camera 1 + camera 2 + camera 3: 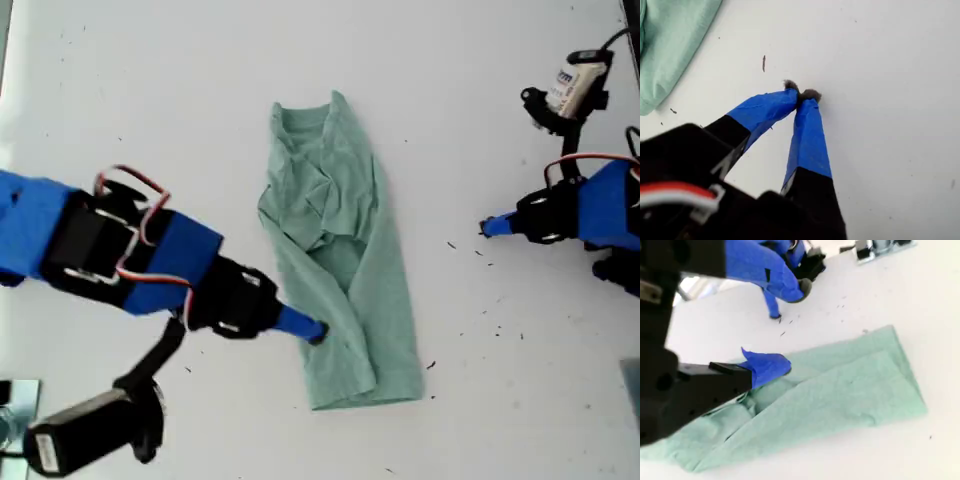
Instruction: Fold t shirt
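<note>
The pale green t shirt (345, 260) lies on the white table (150, 90) as a long narrow strip, collar toward the exterior view's top and hem toward its bottom, bunched in its upper half. My second gripper (312, 330) reaches in from the exterior view's left to the strip's lower edge. In the second wrist view it (796, 327) stands open, one blue fingertip (771, 367) hovering well above the t shirt (840, 395). My first gripper (487, 228) is at the exterior view's right, apart from the shirt. Its blue fingers (807, 135) are shut on nothing over bare table, with the shirt's corner (670, 45) off to the side.
Black specks (490, 320) dot the table between the shirt and the first arm. A white-labelled unit with cables (570, 85) sits at the exterior view's top right. A black camera (85, 440) hangs under the second arm, beside a metal part (15, 410) at the bottom left edge.
</note>
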